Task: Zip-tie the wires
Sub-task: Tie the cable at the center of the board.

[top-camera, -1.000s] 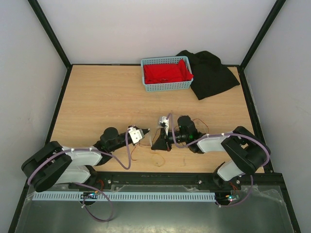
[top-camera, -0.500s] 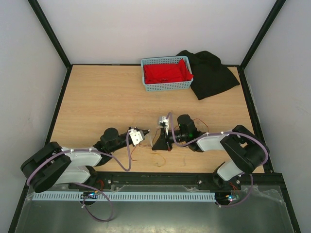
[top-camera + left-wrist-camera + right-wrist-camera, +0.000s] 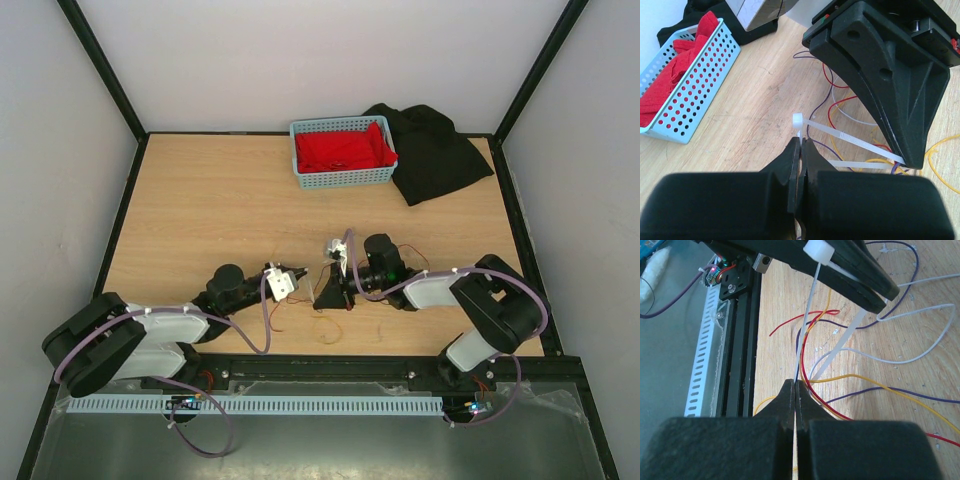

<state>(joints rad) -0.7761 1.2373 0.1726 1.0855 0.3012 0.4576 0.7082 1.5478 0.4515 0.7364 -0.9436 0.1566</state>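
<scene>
Wrist and top views show zip tie (image 3: 839, 344) in right gripper (image 3: 795, 383)

We see both arms folded low, with the forearms reaching toward each other. The left arm (image 3: 150, 330) points the left gripper (image 3: 297, 272) rightward, and the right arm (image 3: 470, 300) points the right gripper (image 3: 330, 290) leftward, tips near each other. Both pairs of jaws are pressed together. The right one pinches the zip tie (image 3: 850, 140), and the left one seems to nip it too.
</scene>
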